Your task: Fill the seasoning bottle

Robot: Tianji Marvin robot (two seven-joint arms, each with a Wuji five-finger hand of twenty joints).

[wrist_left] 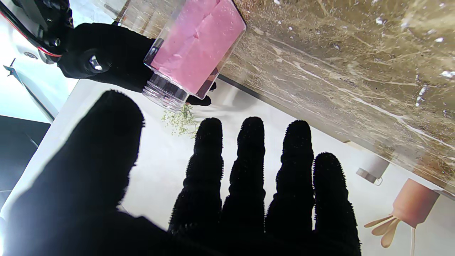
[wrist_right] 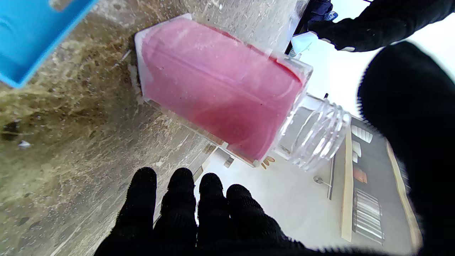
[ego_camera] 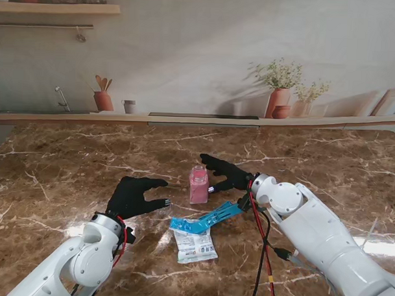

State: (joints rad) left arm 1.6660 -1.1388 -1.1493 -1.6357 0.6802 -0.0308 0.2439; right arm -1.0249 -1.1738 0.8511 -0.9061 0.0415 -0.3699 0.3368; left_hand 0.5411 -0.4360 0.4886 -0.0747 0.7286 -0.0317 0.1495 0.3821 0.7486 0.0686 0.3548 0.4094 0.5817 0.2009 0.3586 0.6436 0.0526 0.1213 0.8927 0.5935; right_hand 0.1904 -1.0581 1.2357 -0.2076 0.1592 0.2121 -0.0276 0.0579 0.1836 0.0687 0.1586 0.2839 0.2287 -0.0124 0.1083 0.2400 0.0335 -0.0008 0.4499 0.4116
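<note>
The seasoning bottle [ego_camera: 199, 185] stands between both hands; the packet [ego_camera: 195, 244] lies nearer to me.

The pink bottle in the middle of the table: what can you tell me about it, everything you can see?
The bottle is a clear, plastic-looking jar with a squarish body and a round threaded neck. It is filled with pink contents up to the shoulder; the neck is clear. No cap shows on the neck. It stands upright on the marble table, between the two black-gloved hands. The right hand is close beside it with fingers spread; whether it touches cannot be told. The left hand is apart from it, open.
</note>
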